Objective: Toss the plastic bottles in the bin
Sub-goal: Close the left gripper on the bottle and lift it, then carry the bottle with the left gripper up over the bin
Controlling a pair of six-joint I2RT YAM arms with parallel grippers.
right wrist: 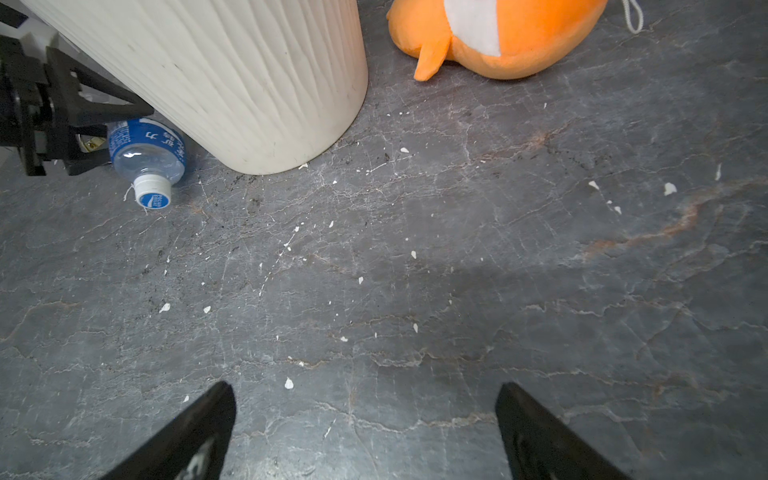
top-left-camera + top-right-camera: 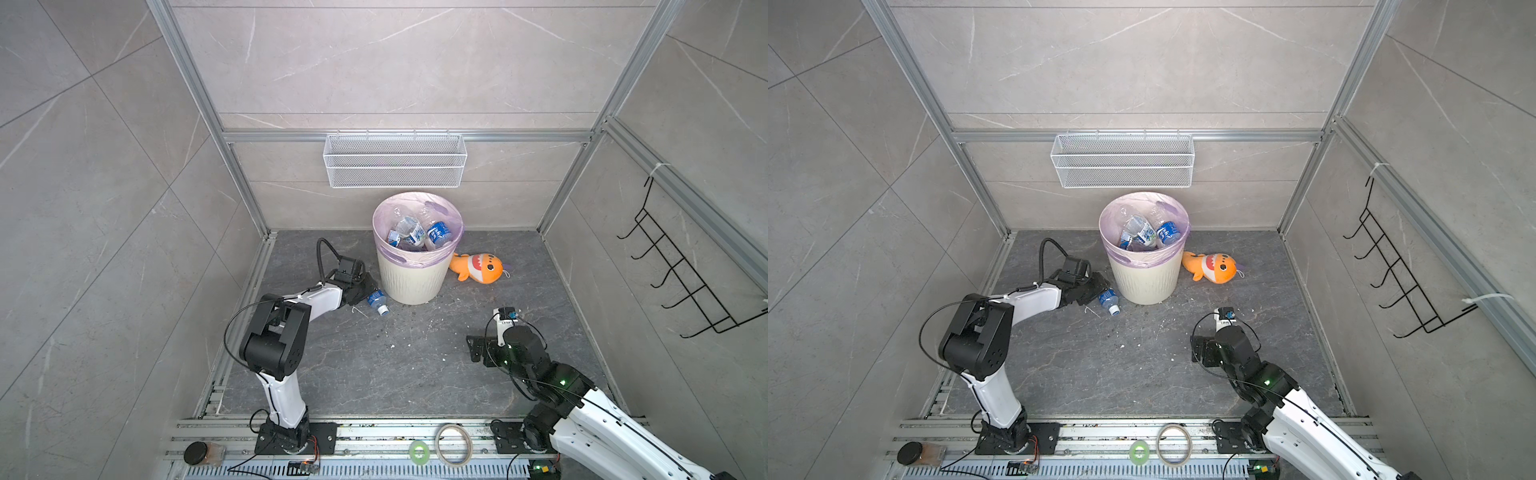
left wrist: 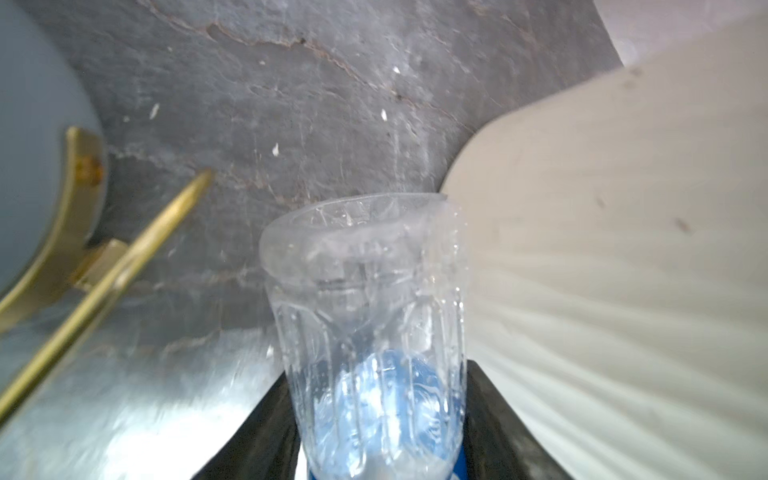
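A clear plastic bottle (image 2: 377, 301) (image 2: 1109, 301) with a blue label and white cap lies on the dark floor against the foot of the bin (image 2: 411, 282) (image 2: 1144, 282). My left gripper (image 2: 362, 291) (image 3: 380, 415) is shut on its clear bottom half (image 3: 370, 324), and the cap end (image 1: 153, 194) points away from the bin. The cream ribbed bin (image 3: 602, 249) (image 1: 228, 62), lined with a pale pink bag, holds several more bottles (image 2: 419, 235) (image 2: 1148, 232). My right gripper (image 1: 365, 415) (image 2: 477, 349) hangs open over bare floor at the front right, holding nothing.
An orange plush shark (image 2: 478, 268) (image 1: 498, 33) lies right of the bin. A pale-blue clock with a gold stand (image 3: 33, 124) sits close to my left gripper. A white wire basket (image 2: 395, 160) hangs on the back wall and a black hook rack (image 2: 685, 270) on the right wall.
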